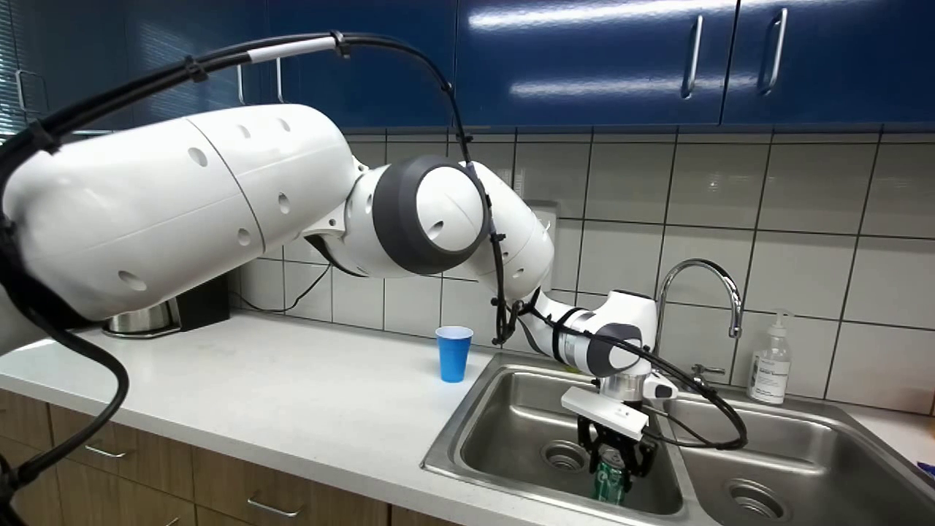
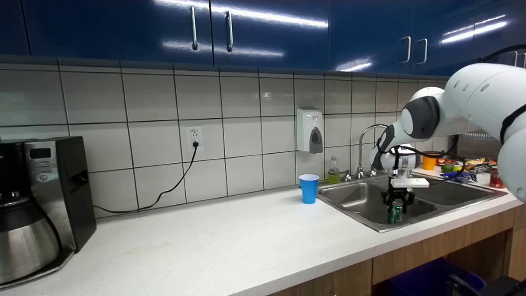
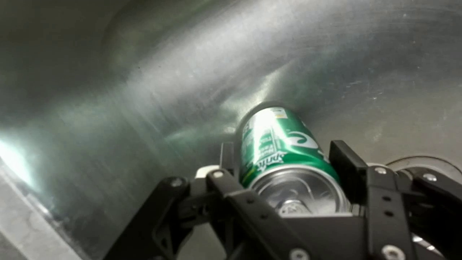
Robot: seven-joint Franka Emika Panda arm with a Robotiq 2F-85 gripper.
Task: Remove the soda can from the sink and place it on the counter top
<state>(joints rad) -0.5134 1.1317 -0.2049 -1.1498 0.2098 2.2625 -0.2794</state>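
The green soda can [image 1: 609,483] with a silvery top stands in the near part of the left basin of the steel sink [image 1: 504,431]. It also shows in an exterior view [image 2: 395,214] and in the wrist view [image 3: 288,144]. My gripper [image 1: 613,456] points down into the basin, also seen in an exterior view [image 2: 397,204]. In the wrist view my gripper [image 3: 281,159] has one finger on each side of the can's upper part. A thin gap shows on the left; the right finger is very close or touching. The pale counter top [image 1: 292,387] lies beside the sink.
A blue cup [image 1: 453,354] stands on the counter by the sink's edge. The chrome faucet [image 1: 701,264] arches behind the basins. A soap bottle [image 1: 771,365] stands at the sink's back. A coffee maker [image 2: 49,205] stands at the counter's far end.
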